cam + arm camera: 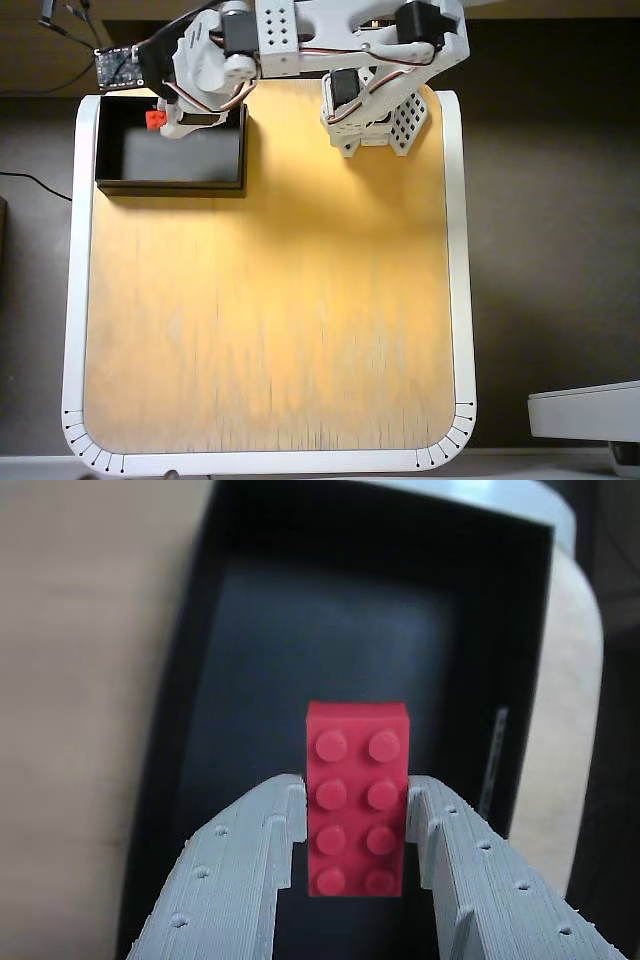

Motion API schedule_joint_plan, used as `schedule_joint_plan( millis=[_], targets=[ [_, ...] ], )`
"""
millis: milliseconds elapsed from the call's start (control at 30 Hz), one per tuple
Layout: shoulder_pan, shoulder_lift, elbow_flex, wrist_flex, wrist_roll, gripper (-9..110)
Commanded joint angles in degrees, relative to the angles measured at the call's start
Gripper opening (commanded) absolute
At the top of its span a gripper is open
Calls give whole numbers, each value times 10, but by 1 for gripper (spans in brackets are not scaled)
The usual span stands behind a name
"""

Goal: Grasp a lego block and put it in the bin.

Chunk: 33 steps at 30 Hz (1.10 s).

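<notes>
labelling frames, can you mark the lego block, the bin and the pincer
lego block (356, 795), wrist view, studded top face
bin (170, 184), overhead view, its near black wall
pincer (352, 810), wrist view, midway between the grey fingertips

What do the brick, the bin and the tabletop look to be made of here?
The brick, held in the tool: red moulded plastic, smooth with a slight sheen, round studs on top. The bin: thin matte black walls and a duller grey floor, probably plastic or card; the look leaves it open. The tabletop: light wood or wood veneer, faint grain streaks, with a white rim.
</notes>
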Motion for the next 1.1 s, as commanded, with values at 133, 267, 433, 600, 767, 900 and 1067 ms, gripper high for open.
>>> schedule_joint_plan(
  millis=[133,267,433,600,767,900,1067],
  targets=[
    [15,-61,-67,-71,2,0],
    [14,-79,-67,-71,5,0],
    [12,-106,-65,-72,9,0],
    [10,-131,-65,-80,10,0],
    [9,-132,-65,-83,11,0],
    [9,-130,-65,-89,5,7],
    [11,-123,-66,-92,9,14]
  ],
)
